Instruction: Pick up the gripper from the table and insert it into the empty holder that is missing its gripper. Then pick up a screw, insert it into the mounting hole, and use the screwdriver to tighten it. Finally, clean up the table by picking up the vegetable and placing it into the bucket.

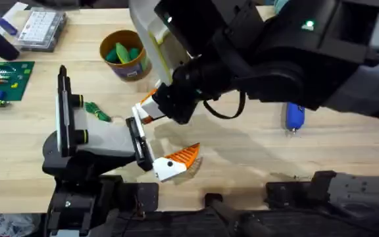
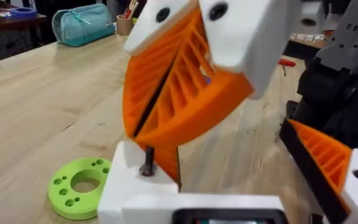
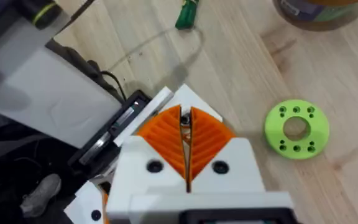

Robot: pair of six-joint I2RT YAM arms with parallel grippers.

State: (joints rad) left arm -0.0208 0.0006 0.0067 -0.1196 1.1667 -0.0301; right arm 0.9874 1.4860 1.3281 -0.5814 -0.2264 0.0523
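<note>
Over the grey-and-black holder (image 1: 97, 141), the right tool (image 3: 186, 134) pinched something small, mostly hidden between orange pads; left tool state unclear.

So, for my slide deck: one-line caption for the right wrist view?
Right claw shut above the holder, green ring on the table beside it.

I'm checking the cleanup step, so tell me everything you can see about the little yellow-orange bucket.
The small round yellow-orange bucket stands upright on the pale wooden table, on its far side, left of centre. It looks like smooth plastic, with an open top and a thin rim. Inside lie a few green vegetable-like pieces, reaching almost to the rim. Only the table and those pieces touch it. The right wrist view catches its lower wall at the picture's edge.
</note>
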